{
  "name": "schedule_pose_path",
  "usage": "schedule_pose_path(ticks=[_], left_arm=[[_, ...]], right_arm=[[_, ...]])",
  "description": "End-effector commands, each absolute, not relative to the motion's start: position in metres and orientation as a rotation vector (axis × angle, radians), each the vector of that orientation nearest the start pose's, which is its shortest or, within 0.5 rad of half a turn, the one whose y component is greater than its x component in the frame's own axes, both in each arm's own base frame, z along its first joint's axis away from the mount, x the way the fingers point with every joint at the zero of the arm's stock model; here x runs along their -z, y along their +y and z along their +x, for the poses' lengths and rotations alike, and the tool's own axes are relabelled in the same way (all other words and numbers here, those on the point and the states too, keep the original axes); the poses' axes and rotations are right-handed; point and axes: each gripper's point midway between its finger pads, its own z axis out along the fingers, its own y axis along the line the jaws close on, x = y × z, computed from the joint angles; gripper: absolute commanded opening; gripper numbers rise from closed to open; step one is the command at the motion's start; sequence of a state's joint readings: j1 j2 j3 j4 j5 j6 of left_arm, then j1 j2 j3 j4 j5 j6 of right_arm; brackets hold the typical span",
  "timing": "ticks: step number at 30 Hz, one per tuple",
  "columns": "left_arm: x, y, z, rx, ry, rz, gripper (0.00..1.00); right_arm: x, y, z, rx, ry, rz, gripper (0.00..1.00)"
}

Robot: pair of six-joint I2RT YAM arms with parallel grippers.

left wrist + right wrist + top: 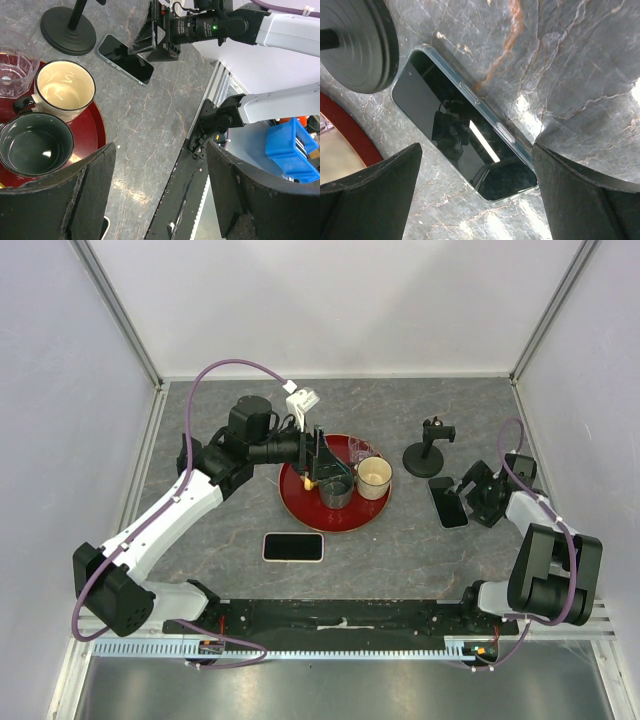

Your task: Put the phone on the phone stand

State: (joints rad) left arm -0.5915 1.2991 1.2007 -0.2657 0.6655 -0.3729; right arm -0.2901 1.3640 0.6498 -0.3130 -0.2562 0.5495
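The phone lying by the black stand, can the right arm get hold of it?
Probably yes. The right gripper is open just beside the phone, which lies flat and shows between its fingers in the wrist view, with nothing on it. The phone stand is near but not between them.

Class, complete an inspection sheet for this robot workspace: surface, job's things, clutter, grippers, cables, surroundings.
Surface: grey marbled table, no spills seen.
Job's things: phone lies flat beside the phone stand; stand holds nothing.
Clutter: second phone near front; red tray with cream mug, dark mug, clear glass.
Grippers: left gripper open over tray; right gripper open over phone.
Cables: purple cable on each arm.
Surroundings: white walls; blue bin off-table.
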Motion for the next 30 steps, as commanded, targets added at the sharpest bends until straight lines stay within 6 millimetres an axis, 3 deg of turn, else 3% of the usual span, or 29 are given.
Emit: schedule_pose_path(ticks=[1, 4, 8, 14, 17, 19, 24, 30], left_arm=[[-0.309, -0.31, 0.237, 1.295, 1.888, 0.731, 0.79], [-0.309, -0.311, 0.237, 1.295, 1.89, 0.731, 0.79], [-0.307, -0.311, 0.237, 1.296, 1.894, 0.729, 0.79], [-0.307, -0.31, 0.238, 1.29, 1.895, 0.728, 0.79], [-0.306, -0.311, 0.239, 1.288, 1.9, 0.727, 0.79], [-0.305, -0.312, 0.239, 1.29, 1.904, 0.726, 0.79], [-0.303, -0.311, 0.24, 1.285, 1.907, 0.727, 0.79], [-0.304, -0.311, 0.239, 1.287, 1.907, 0.727, 0.79]], right_arm=[[-0.033, -0.01, 0.292, -0.49, 2.409, 0.931, 0.98], [-0.031, -0.005, 0.289, -0.51, 2.424, 0.927, 0.98], [-0.035, 0.017, 0.288, -0.614, 2.44, 0.887, 0.98], [-0.04, 0.047, 0.279, -0.534, 2.498, 0.776, 0.98], [-0.04, 0.047, 0.277, -0.355, 2.529, 0.71, 0.98], [-0.04, 0.032, 0.278, -0.198, 2.532, 0.726, 0.98], [-0.046, 0.03, 0.287, -0.105, 2.514, 0.767, 0.98], [-0.044, 0.044, 0.299, -0.092, 2.495, 0.852, 0.98]])
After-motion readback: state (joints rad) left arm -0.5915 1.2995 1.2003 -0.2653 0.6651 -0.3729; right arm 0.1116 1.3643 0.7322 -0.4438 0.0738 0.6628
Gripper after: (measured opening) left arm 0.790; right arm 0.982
